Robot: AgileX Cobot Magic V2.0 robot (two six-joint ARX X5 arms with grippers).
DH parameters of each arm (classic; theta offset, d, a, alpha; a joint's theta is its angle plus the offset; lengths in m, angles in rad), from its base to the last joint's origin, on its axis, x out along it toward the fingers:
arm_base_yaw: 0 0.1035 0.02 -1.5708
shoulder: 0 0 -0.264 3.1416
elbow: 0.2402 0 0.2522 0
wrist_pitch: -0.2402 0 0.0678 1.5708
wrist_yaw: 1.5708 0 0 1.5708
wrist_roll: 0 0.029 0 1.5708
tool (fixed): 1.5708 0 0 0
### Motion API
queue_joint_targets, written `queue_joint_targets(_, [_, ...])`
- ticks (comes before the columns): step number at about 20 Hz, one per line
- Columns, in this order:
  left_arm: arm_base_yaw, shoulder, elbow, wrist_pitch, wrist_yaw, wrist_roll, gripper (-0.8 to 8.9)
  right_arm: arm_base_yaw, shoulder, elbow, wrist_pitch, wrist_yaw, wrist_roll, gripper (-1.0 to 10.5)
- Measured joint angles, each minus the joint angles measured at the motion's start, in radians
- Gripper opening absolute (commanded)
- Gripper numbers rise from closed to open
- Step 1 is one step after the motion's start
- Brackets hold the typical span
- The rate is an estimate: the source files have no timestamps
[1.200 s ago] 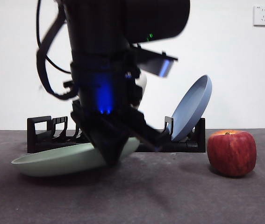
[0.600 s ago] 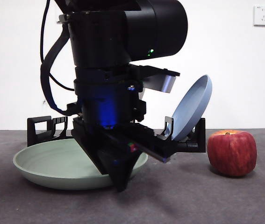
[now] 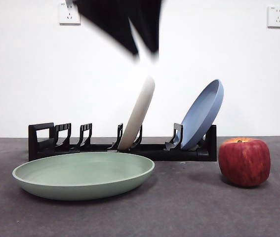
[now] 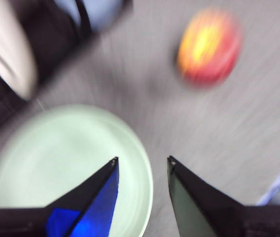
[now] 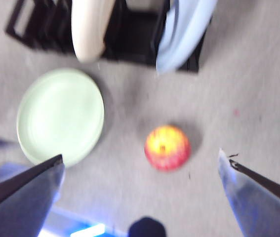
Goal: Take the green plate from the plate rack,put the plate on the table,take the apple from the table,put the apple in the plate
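Green plate: the green plate (image 3: 83, 174) lies flat and rim up on the table (image 3: 189, 207), just in front of the plate rack (image 3: 122, 143). Lying flat leaves its hollow open to take the fruit.

Rack: two plates stand tilted in its slots, a cream plate (image 3: 138, 112) near the middle and a blue plate (image 3: 203, 113) toward the 3 o'clock end. The slots toward 9 o'clock stand bare, one of them presumably where the green plate came from.

Apple: the apple (image 3: 244, 161) sits stem up on the table at 3 o'clock of the green plate, well apart from it and just beside the rack's end. Nothing touches it.

Left gripper: the left gripper (image 4: 142, 165) is high over the green plate's rim, jaws a little parted and holding nothing. In the front view its blurred black tips (image 3: 142, 47) hang at 12 o'clock above the cream plate.

Right gripper: the right gripper (image 5: 140, 163) is high above the table, jaws spread wide and empty. It looks down on the apple (image 5: 167, 147) between them and the green plate (image 5: 60, 116) off to one side.

Step in hand: judging by the layout, the plate is placed and the apple pickup comes next. The wide-spread right jaws over the apple suit that grasp.
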Motion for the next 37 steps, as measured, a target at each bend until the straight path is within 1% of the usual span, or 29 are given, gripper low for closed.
queue_joint_targets(1, [0.0, -0.058, 0.031, -0.019, 0.028, 0.001, 1.66, 0.0, -0.002, 0.0, -0.024, 0.002, -0.009, 5.3])
queue_joint_targets(3, [0.0, -0.174, 0.092, -0.036, 0.137, 0.021, 1.66, 0.0, -0.023, 0.0, -0.048, 0.025, -0.021, 5.3])
queue_joint_targets(4, [0.0, -0.232, 0.12, -0.043, 0.191, 0.03, 1.66, 0.0, -0.051, -0.006, -0.045, 0.034, -0.023, 5.3])
queue_joint_targets(6, [0.0, -0.345, 0.154, -0.061, 0.257, 0.042, 1.66, 0.0, -0.142, -0.056, -0.044, 0.035, -0.022, 5.3])
queue_joint_targets(9, [0.0, -0.482, 0.16, -0.121, 0.275, 0.056, 1.66, 0.0, -0.291, -0.182, -0.048, 0.037, -0.013, 5.3])
queue_joint_targets(12, [0.0, -0.577, 0.159, -0.233, 0.275, 0.057, 1.66, 0.0, -0.413, -0.336, -0.045, 0.042, 0.021, 5.3])
queue_joint_targets(14, [0.0, -0.629, 0.159, -0.3, 0.274, 0.052, 1.66, 0.0, -0.453, -0.431, -0.026, 0.054, 0.047, 5.3])
queue_joint_targets(16, [0.0, -0.666, 0.159, -0.337, 0.275, 0.043, 1.66, 0.0, -0.451, -0.513, 0.04, 0.06, 0.067, 5.3])
queue_joint_targets(18, [0.0, -0.694, 0.159, -0.36, 0.274, 0.026, 1.66, 0.004, -0.407, -0.574, 0.139, 0.062, 0.089, 5.3])
queue_joint_targets(20, [0.0, -0.725, 0.159, -0.375, 0.274, 0.008, 1.66, 0.032, -0.331, -0.588, 0.228, 0.08, 0.106, 5.3])
queue_joint_targets(23, [0.0, -0.769, 0.159, -0.393, 0.272, -0.009, 1.66, 0.11, -0.208, -0.587, 0.379, 0.153, 0.12, 5.3])
queue_joint_targets(26, [0.0, -0.792, 0.159, -0.428, 0.269, -0.035, 1.66, 0.198, -0.062, -0.587, 0.478, 0.246, 0.136, 5.3])
queue_joint_targets(27, [0.0, -0.798, 0.159, -0.441, 0.267, -0.042, 1.66, 0.221, -0.017, -0.587, 0.499, 0.273, 0.138, 5.3])
queue_joint_targets(29, [0.0, -0.808, 0.159, -0.463, 0.264, -0.055, 1.66, 0.256, 0.072, -0.579, 0.534, 0.297, 0.14, 5.3])
queue_joint_targets(32, [0.0, -0.819, 0.159, -0.493, 0.233, -0.078, 1.66, 0.286, 0.173, -0.553, 0.566, 0.375, 0.143, 5.3])
queue_joint_targets(35, [0.0, -0.829, 0.159, -0.51, 0.222, -0.095, 1.66, 0.289, 0.245, -0.533, 0.594, 0.384, 0.146, 5.3])
queue_joint_targets(36, [0.0, -0.829, 0.159, -0.512, 0.222, -0.097, 1.66, 0.289, 0.264, -0.532, 0.6, 0.384, 0.146, 4.9])
queue_joint_targets(37, [0.0, -0.829, 0.159, -0.516, 0.22, -0.098, 1.66, 0.289, 0.28, -0.531, 0.6, 0.384, 0.147, 4.1])
